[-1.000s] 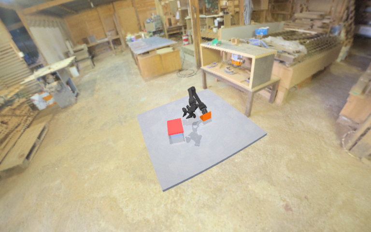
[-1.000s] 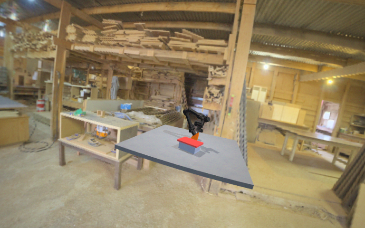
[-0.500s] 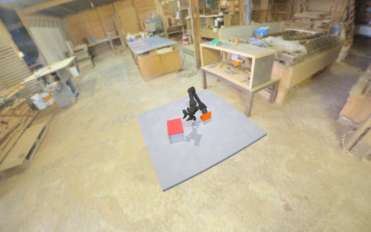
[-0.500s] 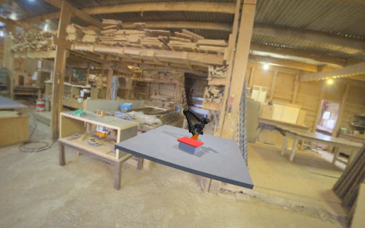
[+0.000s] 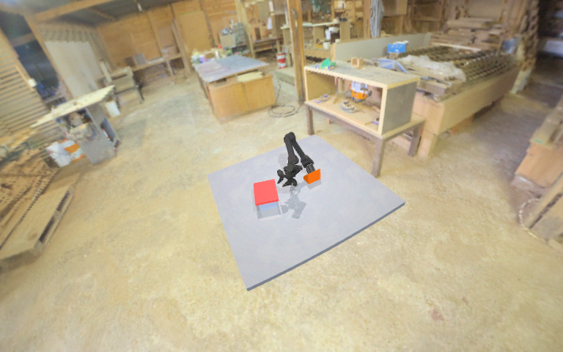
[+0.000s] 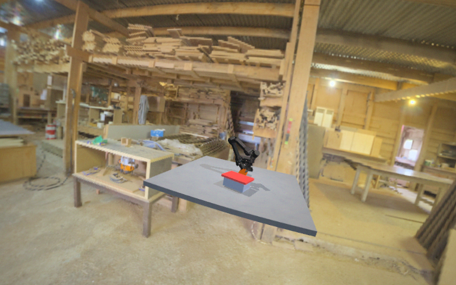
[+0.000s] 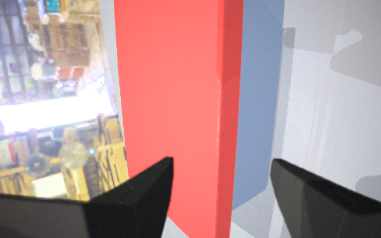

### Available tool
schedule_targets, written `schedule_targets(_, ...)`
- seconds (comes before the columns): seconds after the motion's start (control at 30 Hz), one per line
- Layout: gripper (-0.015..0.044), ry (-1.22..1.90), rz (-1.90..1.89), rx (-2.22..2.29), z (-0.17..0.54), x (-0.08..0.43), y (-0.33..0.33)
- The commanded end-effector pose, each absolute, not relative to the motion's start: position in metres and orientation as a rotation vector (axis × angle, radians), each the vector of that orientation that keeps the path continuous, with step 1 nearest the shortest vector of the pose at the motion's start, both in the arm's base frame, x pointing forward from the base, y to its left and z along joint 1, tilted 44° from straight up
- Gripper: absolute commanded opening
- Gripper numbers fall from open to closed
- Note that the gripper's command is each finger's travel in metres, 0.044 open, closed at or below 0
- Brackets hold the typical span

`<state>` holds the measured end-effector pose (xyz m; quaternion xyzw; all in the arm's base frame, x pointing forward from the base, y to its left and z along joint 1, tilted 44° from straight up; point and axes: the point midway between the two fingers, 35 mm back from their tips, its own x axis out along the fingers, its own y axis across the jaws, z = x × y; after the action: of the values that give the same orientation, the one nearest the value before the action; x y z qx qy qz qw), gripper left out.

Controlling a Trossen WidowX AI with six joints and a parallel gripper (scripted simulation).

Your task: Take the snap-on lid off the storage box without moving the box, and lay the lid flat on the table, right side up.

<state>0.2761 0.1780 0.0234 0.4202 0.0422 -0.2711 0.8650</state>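
Just one red lid (image 5: 265,191) on one box (image 5: 267,207), jaws half-open and holding nothing beside it

Matt red lid (image 7: 174,99), smooth pale-blue box (image 7: 258,109), matt grey table (image 5: 323,224).

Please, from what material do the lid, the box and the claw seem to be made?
Lid: probably plastic, plain red, smooth with a matte look and no grain.
Box: likely plastic too, pale blue, flat even walls.
Claw: open, black fingers with a dull finish; hard plastic or coated metal, I cannot tell which.
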Motion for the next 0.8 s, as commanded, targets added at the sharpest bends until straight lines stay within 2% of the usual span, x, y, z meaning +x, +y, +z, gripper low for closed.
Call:
schedule_targets(0.0,0.0235,0.098,-0.573,0.871,0.018,0.280,0.174)
schedule_targets(0.77,0.0235,0.101,-0.574,0.872,0.006,0.311,0.159)
